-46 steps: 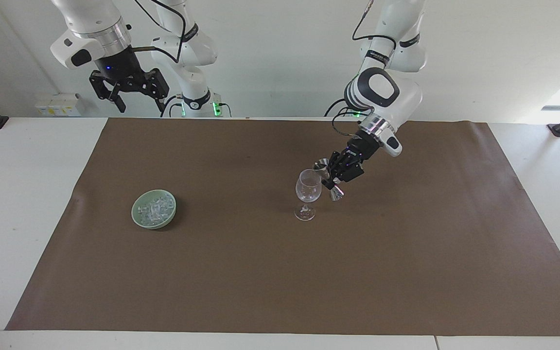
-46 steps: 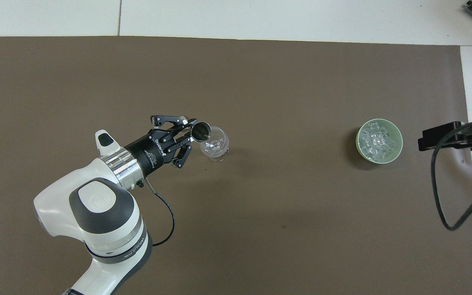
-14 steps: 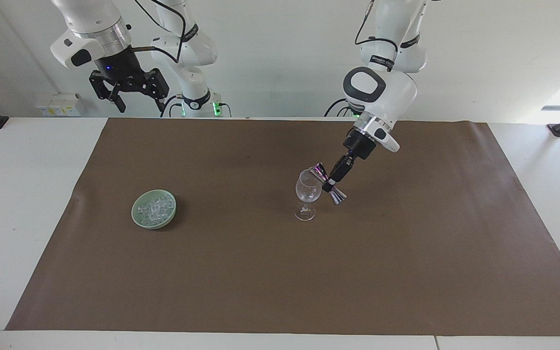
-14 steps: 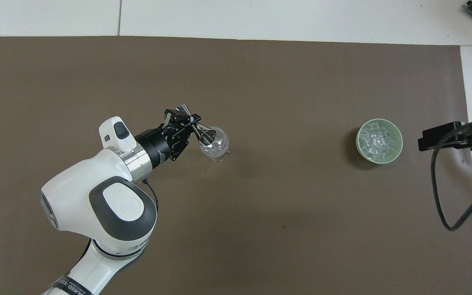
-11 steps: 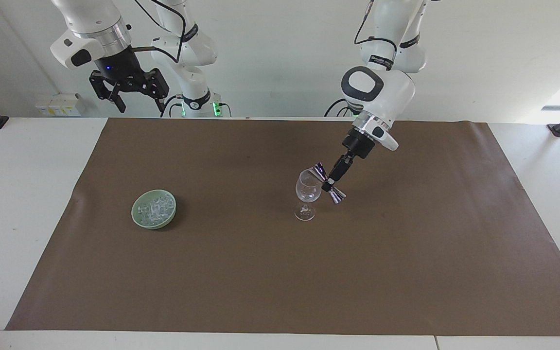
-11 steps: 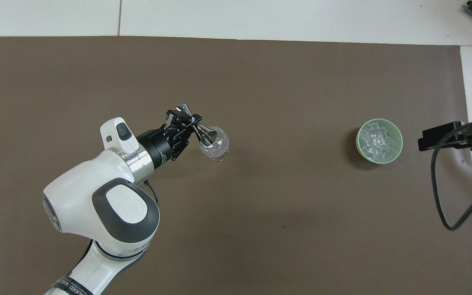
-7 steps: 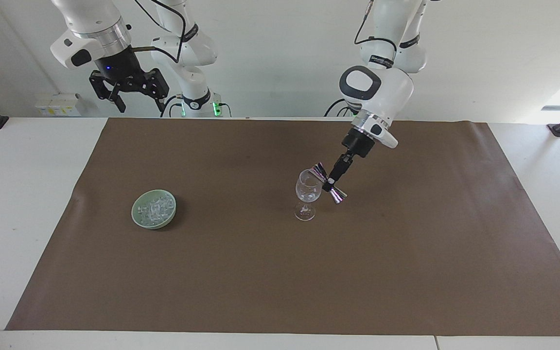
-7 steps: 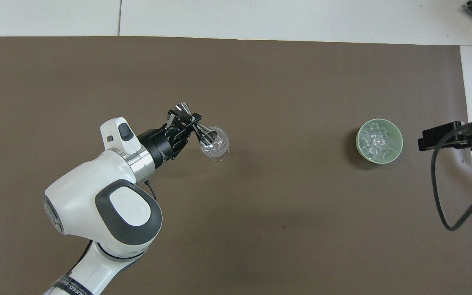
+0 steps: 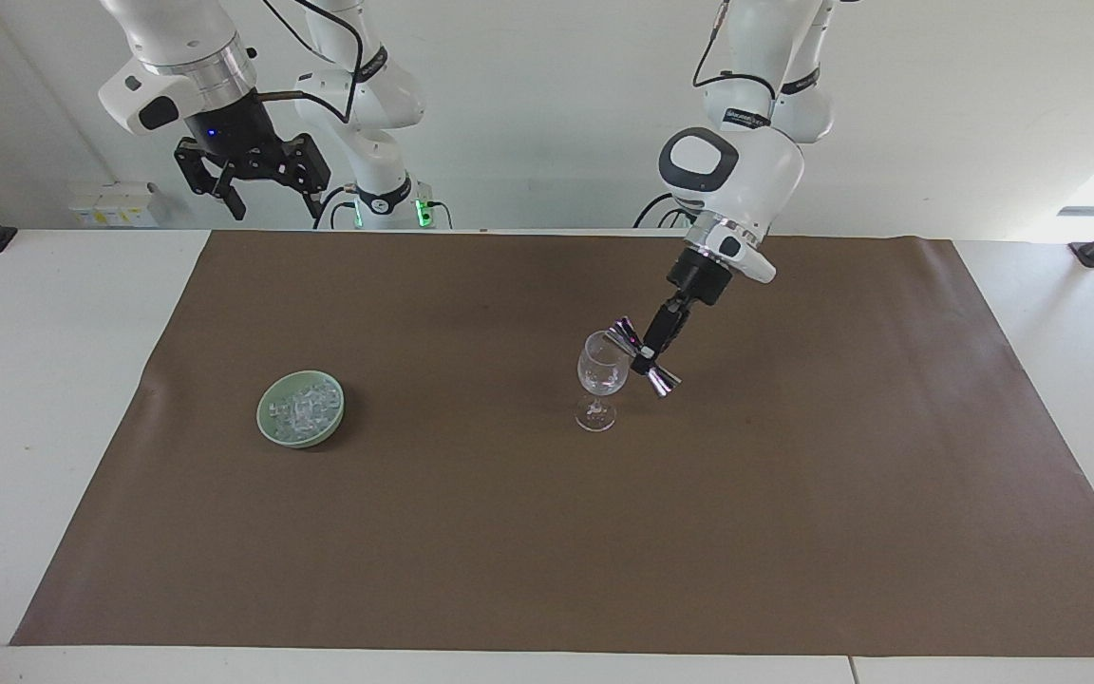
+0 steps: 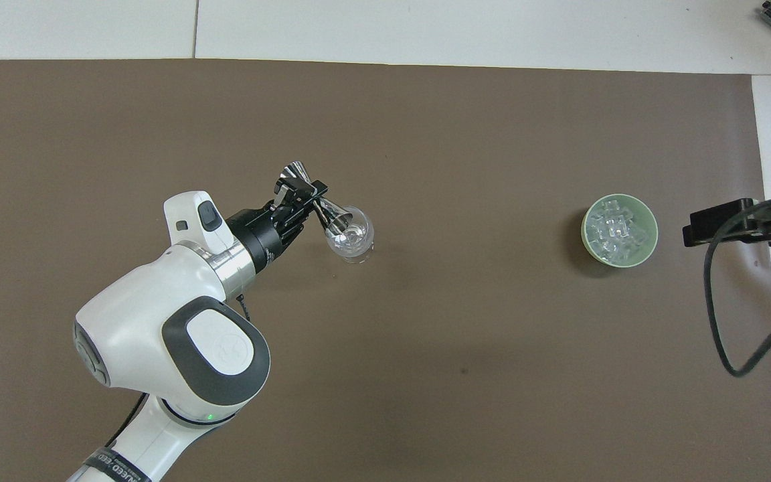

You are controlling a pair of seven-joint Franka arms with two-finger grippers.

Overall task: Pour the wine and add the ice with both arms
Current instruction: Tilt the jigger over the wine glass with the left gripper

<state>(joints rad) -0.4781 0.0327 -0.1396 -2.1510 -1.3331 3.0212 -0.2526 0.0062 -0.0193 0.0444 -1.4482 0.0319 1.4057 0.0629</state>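
Note:
A clear wine glass (image 9: 600,378) (image 10: 352,239) stands upright near the middle of the brown mat. My left gripper (image 9: 647,352) (image 10: 312,196) is shut on the waist of a silver double-cone jigger (image 9: 642,355) (image 10: 317,200). The jigger is tipped on its side with one cup at the glass's rim. The ice (image 9: 301,408) (image 10: 617,228), a heap of small clear pieces, lies in a pale green bowl (image 9: 269,427) (image 10: 587,242) toward the right arm's end. My right gripper (image 9: 253,185) is open and waits high over the table's edge by its base.
The brown mat (image 9: 547,532) covers most of the white table (image 9: 44,399). A black cable (image 10: 720,314) hangs at the right arm's end in the overhead view.
My left wrist has rolled further, tipping the jigger from nearly upright onto its side over the glass's rim. The right arm has not moved.

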